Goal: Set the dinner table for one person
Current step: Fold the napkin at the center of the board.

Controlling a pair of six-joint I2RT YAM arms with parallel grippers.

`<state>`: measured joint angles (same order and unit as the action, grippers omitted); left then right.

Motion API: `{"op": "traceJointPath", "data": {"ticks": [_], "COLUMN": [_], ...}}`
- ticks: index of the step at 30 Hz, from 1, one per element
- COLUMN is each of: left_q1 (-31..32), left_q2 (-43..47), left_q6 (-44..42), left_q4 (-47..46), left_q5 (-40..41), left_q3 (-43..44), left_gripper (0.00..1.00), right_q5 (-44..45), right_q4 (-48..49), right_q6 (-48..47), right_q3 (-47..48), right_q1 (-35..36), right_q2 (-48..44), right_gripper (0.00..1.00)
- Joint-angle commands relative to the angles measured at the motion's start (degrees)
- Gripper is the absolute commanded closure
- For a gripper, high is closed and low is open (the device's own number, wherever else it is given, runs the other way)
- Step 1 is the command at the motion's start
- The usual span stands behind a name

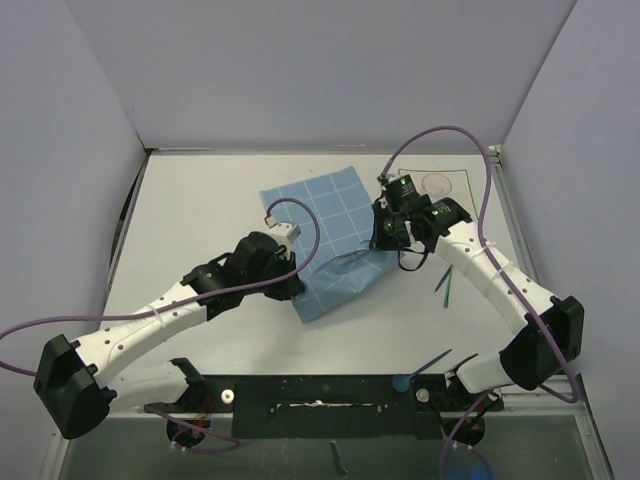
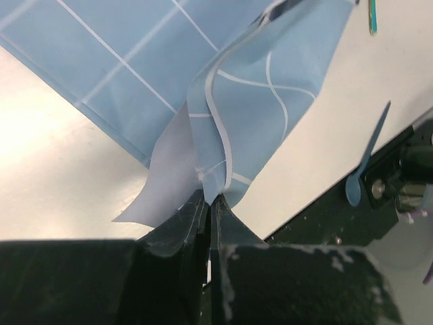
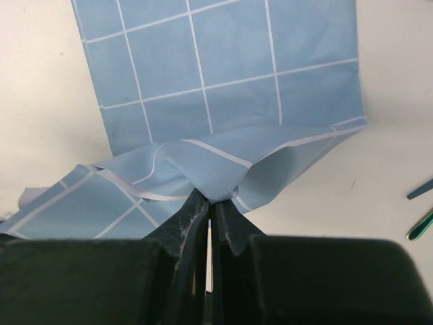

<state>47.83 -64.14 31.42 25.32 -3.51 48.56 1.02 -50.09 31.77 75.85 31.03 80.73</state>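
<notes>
A blue grid-patterned placemat (image 1: 322, 225) lies rumpled on the white dinner table (image 1: 200, 210), lifted at two edges. My left gripper (image 1: 292, 285) is shut on its near edge; in the left wrist view (image 2: 208, 196) the cloth (image 2: 237, 88) bunches up from the jaws. My right gripper (image 1: 384, 240) is shut on its right edge; in the right wrist view (image 3: 215, 201) the placemat (image 3: 223, 74) folds into the jaws. A green utensil (image 1: 446, 287) lies right of the mat. A blue spoon (image 1: 425, 366) lies at the near edge, also in the left wrist view (image 2: 365, 159).
A clear round object (image 1: 436, 184) sits inside a drawn outline at the table's far right. Grey walls enclose the back and sides. A dark mounting rail (image 1: 320, 395) runs along the near edge. A green utensil tip (image 3: 421, 225) shows in the right wrist view.
</notes>
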Motion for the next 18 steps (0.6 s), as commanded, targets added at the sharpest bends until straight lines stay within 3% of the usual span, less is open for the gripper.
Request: {"op": "traceJointPath", "data": {"ticks": [1, 10, 18], "left_q1": [-5.18, -13.93, -19.5], "left_q2": [-1.95, -6.59, -15.88], "left_q6": [-5.48, -8.33, -9.99], "left_q4": [-2.24, -4.17, -8.67], "left_q5": [-0.32, -6.24, -10.95], "left_q3": [6.36, 9.49, 13.13], "left_gripper": [1.0, 1.0, 1.0], "right_q5": [-0.92, -5.35, -16.19], "right_q4": [3.42, 9.21, 15.3], "right_q6": [-2.97, -4.22, -6.22], "right_q3": [4.21, 9.93, 21.97], "right_q1": [-1.9, -6.11, -8.96], "right_q2": [1.7, 8.81, 23.46], "right_gripper": [1.0, 1.0, 1.0]}}
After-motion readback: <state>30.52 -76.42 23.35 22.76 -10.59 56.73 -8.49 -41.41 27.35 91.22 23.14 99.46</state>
